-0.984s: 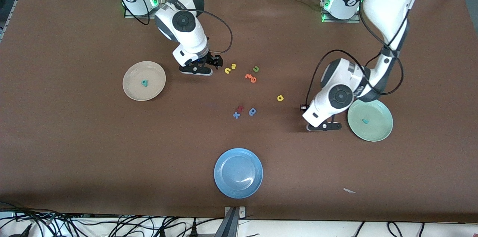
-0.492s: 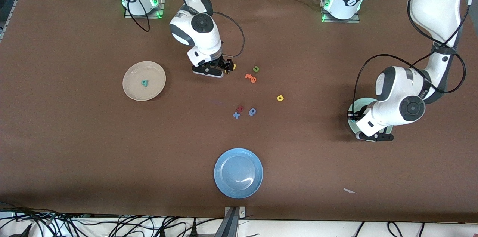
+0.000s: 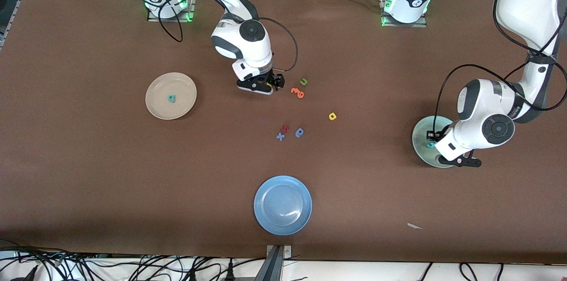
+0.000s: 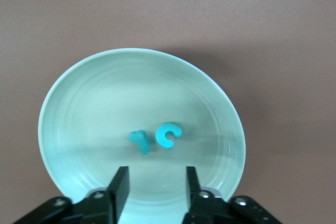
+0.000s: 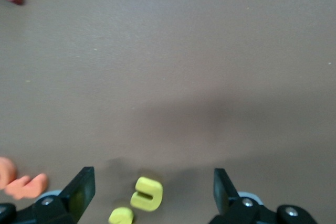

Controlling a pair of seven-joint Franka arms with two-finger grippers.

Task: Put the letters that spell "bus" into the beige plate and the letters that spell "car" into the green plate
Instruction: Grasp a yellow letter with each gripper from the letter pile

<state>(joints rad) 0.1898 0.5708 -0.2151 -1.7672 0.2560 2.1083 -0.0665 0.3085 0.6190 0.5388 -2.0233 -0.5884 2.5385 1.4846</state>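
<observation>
- Left claw (image 4: 153, 192) part-open, empty, over green plate (image 4: 68, 103); teal "c" (image 4: 167, 135) and teal "r" (image 4: 140, 141) inside.
- Right claw (image 5: 149, 192) wide, empty, straddling yellow "u" (image 5: 146, 193), yellow "s" (image 5: 121, 216) at seven o'clock.
- Featherlight, hard plastic: pinch "u" across outer sides.

Green plate (image 4: 68, 108) pale mint; c (image 4: 167, 134), r (image 4: 139, 141) teal; u (image 5: 147, 193) yellow; beige plate (image 3: 157, 106) cream.

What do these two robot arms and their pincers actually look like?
Both arms are glossy white with rounded shells and dark grey round joint caps. Black cables loop loosely along each. Their bases glow green. The left gripper and the right gripper are black, each with two flat, blocky fingers.
</observation>
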